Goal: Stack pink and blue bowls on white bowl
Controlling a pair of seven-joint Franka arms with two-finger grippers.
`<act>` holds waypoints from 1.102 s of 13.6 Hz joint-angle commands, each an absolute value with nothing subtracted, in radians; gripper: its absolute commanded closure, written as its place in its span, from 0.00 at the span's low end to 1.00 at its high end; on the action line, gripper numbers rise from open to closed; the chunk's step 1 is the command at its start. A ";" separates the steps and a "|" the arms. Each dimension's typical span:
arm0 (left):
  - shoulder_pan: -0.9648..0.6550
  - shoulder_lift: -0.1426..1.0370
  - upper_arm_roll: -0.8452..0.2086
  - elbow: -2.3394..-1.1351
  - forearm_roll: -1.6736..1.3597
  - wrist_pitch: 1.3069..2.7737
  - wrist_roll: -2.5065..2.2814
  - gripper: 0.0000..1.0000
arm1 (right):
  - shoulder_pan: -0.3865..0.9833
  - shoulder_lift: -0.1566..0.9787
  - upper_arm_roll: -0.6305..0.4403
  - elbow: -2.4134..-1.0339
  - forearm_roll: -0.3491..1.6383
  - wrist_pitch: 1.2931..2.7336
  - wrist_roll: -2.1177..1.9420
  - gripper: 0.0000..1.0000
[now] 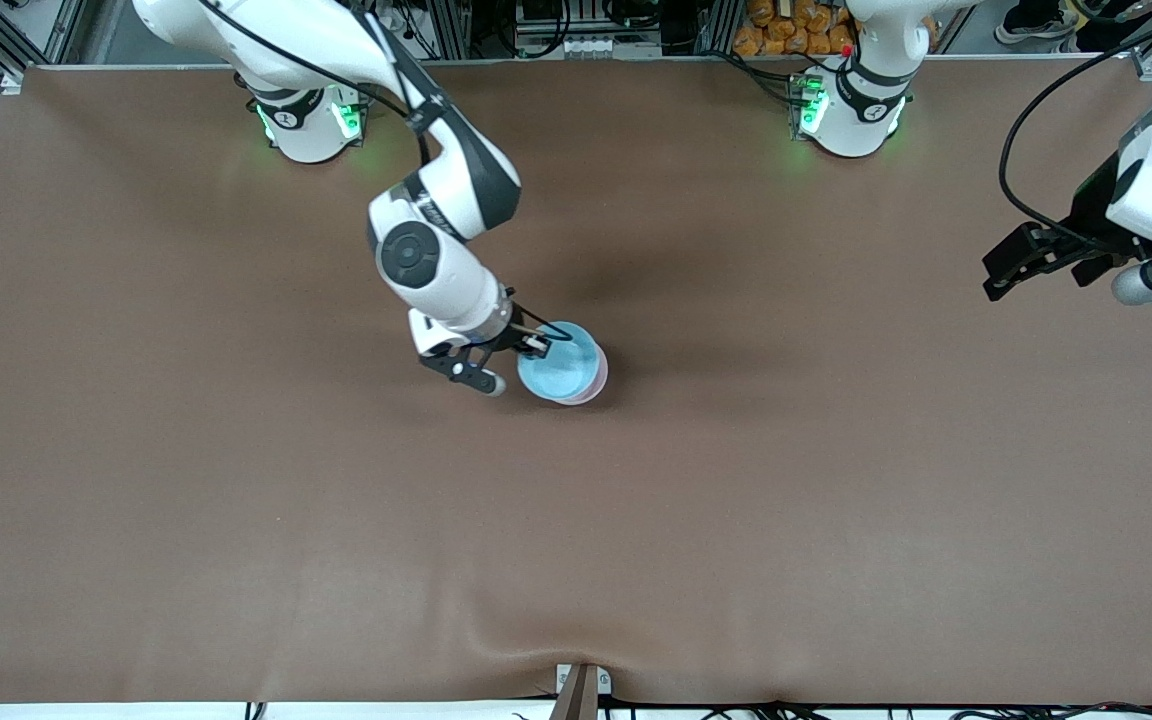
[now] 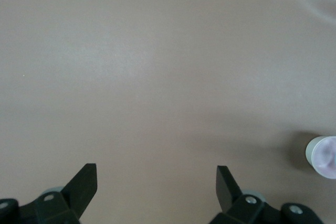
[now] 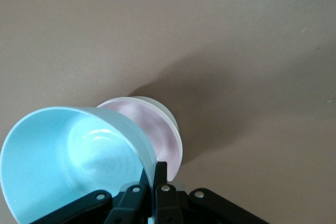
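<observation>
One blue bowl point(image 3: 68, 161) tilted, white bowl point(image 3: 167, 113) mostly hidden

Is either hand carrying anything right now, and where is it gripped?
The right hand is shut on the blue bowl, pinching its rim, over the pink bowl nested in the white bowl. The left hand is open and holds nothing.

Even overhead light, soft shadows, wrist views slightly hazy.

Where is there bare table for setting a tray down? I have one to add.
Bare brown table runs from the bowls to the front camera's edge and toward both arms' ends. Crowded only mid-table: right gripper holds the blue bowl over the pink bowl.
</observation>
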State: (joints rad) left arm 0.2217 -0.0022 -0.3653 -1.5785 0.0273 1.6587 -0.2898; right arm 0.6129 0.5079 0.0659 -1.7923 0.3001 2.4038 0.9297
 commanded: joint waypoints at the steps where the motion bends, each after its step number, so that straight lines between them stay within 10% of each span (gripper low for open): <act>1: 0.035 -0.026 -0.165 -1.572 0.014 1.606 -0.250 0.00 | 0.620 0.514 0.054 -1.790 0.314 2.411 0.940 1.00; 4: -0.112 -0.026 0.015 -1.574 -0.029 1.543 -0.221 0.00 | 0.627 0.531 0.051 -1.796 0.308 2.416 0.940 1.00; 12: -0.114 -0.092 0.023 -1.580 -0.029 1.514 -0.181 0.00 | 0.647 0.554 0.048 -1.815 0.308 2.457 0.940 1.00; 13: -0.114 -0.089 0.025 -1.580 -0.029 1.514 -0.181 0.00 | 0.644 0.554 0.046 -1.815 0.308 2.456 0.948 0.77; 14: -0.115 -0.087 0.025 -1.583 -0.029 1.514 -0.183 0.00 | 0.644 0.554 0.045 -1.813 0.308 2.456 0.968 0.10; 15: -0.115 -0.087 0.025 -1.585 -0.028 1.513 -0.181 0.00 | 0.643 0.551 0.044 -1.810 0.308 2.456 0.974 0.00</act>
